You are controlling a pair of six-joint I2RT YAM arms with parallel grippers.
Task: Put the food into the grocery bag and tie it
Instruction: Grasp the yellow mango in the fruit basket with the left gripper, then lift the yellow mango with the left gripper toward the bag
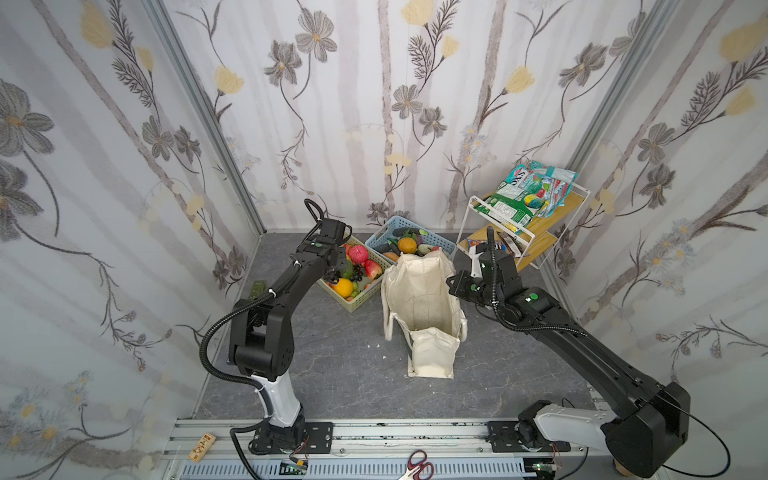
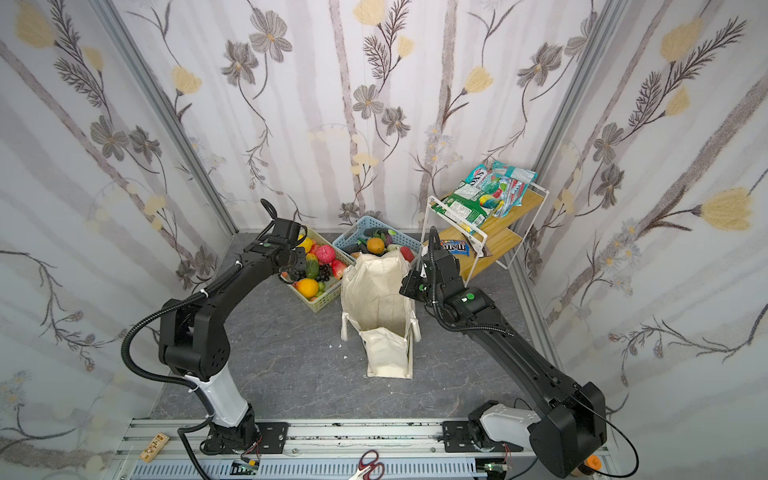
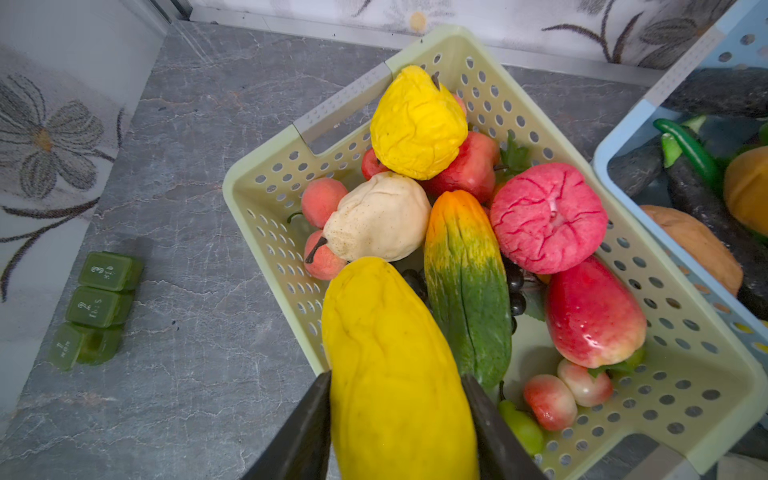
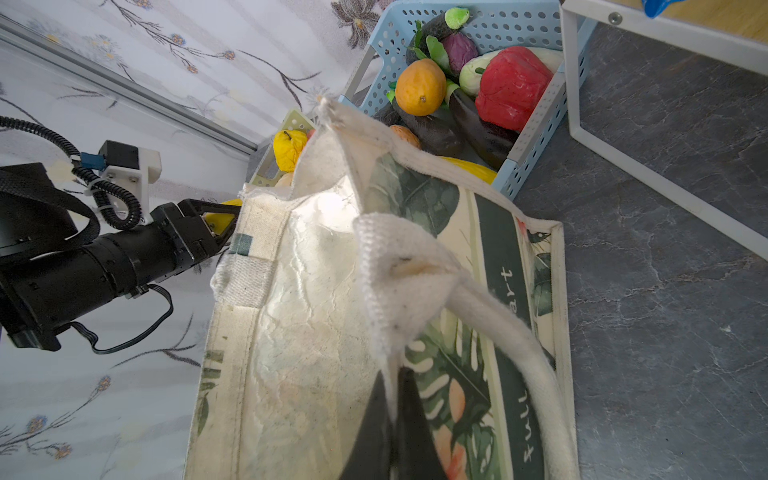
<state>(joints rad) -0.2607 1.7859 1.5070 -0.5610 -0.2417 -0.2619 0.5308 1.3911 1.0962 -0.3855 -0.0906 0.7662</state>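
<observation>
One yellow mango clamped in left claw, right claw pinching grocery bag

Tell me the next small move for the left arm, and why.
Probably lift the mango clear of the green basket. The left end effector grips it there, and the right end effector pinches the bag rim, with the mouth open.

Black arms, white base links, ribbed cables.
</observation>
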